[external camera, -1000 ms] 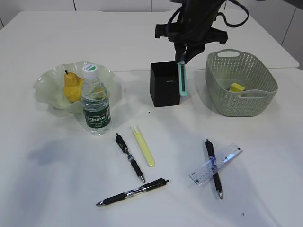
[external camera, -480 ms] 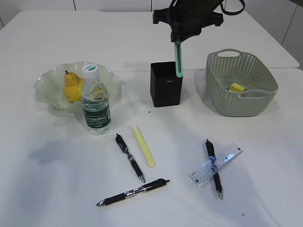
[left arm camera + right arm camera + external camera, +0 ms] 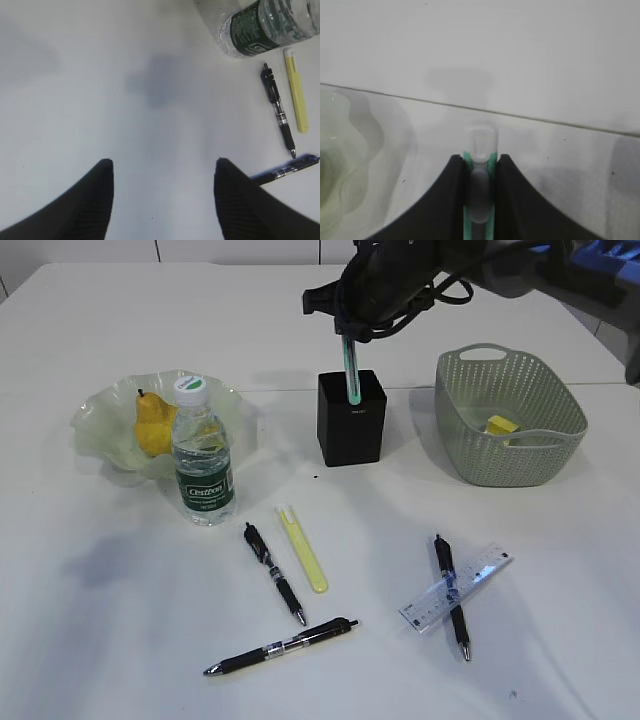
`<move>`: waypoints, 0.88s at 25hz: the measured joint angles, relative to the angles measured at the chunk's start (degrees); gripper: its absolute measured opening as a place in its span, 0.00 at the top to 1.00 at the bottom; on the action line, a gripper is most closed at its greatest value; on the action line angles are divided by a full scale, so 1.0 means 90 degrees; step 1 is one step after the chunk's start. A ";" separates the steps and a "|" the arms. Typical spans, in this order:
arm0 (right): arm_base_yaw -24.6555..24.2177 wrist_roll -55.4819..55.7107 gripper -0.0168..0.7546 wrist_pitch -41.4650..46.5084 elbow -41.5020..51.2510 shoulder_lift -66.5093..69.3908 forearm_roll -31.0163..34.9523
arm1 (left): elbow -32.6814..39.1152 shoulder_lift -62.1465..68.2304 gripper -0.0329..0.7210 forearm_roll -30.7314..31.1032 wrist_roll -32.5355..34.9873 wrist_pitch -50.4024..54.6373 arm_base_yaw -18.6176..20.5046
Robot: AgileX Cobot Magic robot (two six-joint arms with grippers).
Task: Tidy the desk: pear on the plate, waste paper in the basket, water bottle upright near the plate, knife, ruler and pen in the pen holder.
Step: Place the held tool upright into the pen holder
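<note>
My right gripper [image 3: 346, 335] is shut on a green knife [image 3: 350, 368], which hangs upright with its lower end at the mouth of the black pen holder [image 3: 351, 428]. In the right wrist view the knife [image 3: 481, 142] sits clamped between the black fingers [image 3: 452, 200]. The pear [image 3: 152, 425] lies in the plate [image 3: 100, 410], and the water bottle [image 3: 203, 455] stands upright in front of it. A yellow knife [image 3: 303, 548], three pens [image 3: 273, 573] and the clear ruler [image 3: 485, 570] lie on the desk. My left gripper [image 3: 162, 162] hangs open over bare desk.
The green basket [image 3: 540, 455] stands right of the pen holder with a yellow scrap [image 3: 500, 425] inside. One pen [image 3: 450, 595] lies across the ruler. In the left wrist view the bottle [image 3: 265, 25], yellow knife [image 3: 296, 90] and two pens [image 3: 277, 107] lie to the right.
My right gripper has lifted the green knife from beside the pen holder's right wall and carried it left, over the holder's opening. The left gripper has not moved.
</note>
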 joint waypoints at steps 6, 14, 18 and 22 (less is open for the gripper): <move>0.0000 -0.0049 0.80 -0.0533 0.0000 0.0051 0.0000 | 0.0000 0.0000 0.36 -0.0012 0.0000 -0.0027 0.0000; 0.0000 -0.0191 0.80 -0.0929 0.0000 0.0105 0.0000 | 0.0000 0.0000 0.36 -0.0010 0.0000 -0.0041 0.0000; 0.0000 -0.0191 0.80 -0.1007 0.0000 0.0251 -0.0008 | 0.0000 0.0000 0.36 -0.0013 0.0000 -0.0041 0.0000; 0.0000 -0.0191 0.80 -0.1007 0.0000 0.0384 -0.0056 | 0.0000 0.0000 0.36 -0.0013 0.0000 -0.0041 0.0000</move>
